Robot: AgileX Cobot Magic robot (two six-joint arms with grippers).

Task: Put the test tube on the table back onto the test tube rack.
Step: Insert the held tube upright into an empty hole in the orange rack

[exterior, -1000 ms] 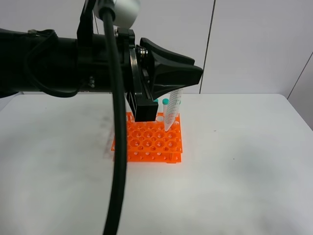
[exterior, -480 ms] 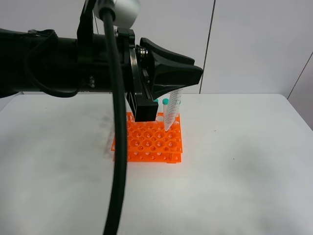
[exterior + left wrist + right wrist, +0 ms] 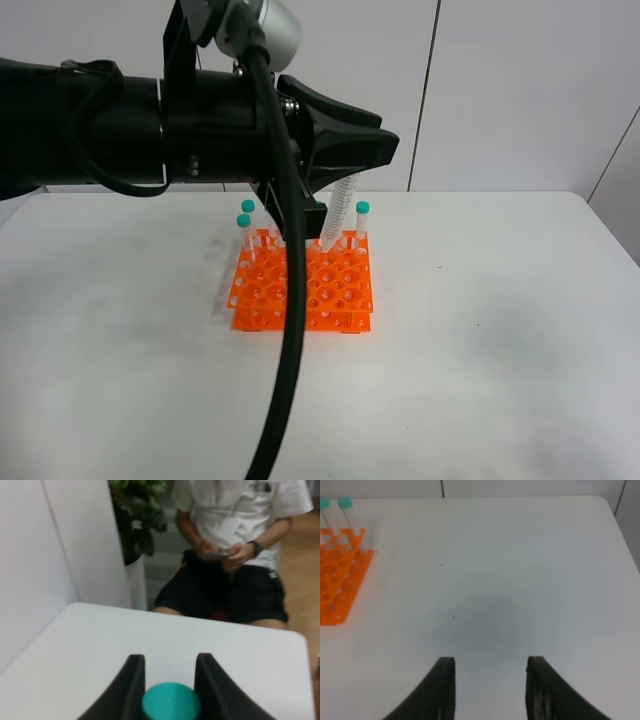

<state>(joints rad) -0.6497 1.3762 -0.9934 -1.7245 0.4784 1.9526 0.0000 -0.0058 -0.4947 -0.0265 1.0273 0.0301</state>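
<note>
White, smooth counter [image 3: 480, 380] lies bare in the foreground, where the right end effector [image 3: 491, 662] hangs with its jaws apart and nothing between them. Further in stands a bright orange plastic test tube rack [image 3: 300, 322], its top a grid of round holes. Over its far rows the black left end effector [image 3: 170, 666] is clamped on a slim clear plastic test tube [image 3: 340, 212] at its teal-green screw cap [image 3: 171, 703]. The tube is tilted, its pointed tip still well above the holes. At least three more capped tubes [image 3: 362, 212] stand along the rack's back. The tube looks light, stiff and probably slick, best held near the cap, as here. No brand or writing can be read. Beyond the counter sit a person [image 3: 230, 555] and a leafy plant [image 3: 137, 515].
</note>
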